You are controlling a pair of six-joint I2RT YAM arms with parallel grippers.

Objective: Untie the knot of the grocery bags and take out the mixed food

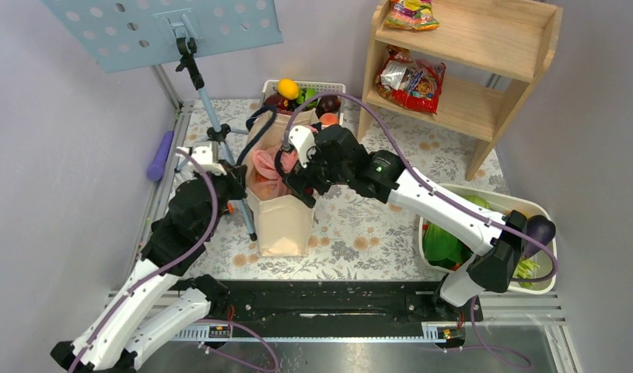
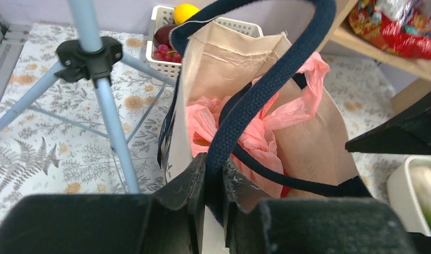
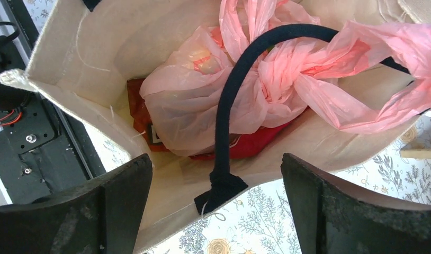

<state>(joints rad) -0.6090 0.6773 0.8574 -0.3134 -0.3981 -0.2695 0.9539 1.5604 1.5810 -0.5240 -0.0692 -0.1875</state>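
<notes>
**Tote Held Wide as I Go In for the Pink Bag**

My left gripper (image 2: 213, 174) is clenching the navy strap (image 2: 256, 100) of the canvas tote (image 3: 70, 58), likely steadying it and pulling its mouth wide. My right gripper (image 3: 216, 177) is hovering over that mouth, fingers spread and grasping nothing. The pink grocery bag (image 3: 197, 106) is sitting inside the tote on a red packet (image 3: 245, 147), its knot (image 3: 285, 69) twisted at the top. A second strap (image 3: 232, 106) is arching across the bag, narrowing my way down. The tote's walls are crowding in, and a tripod leg (image 2: 110, 116) is standing just beside it.
</notes>
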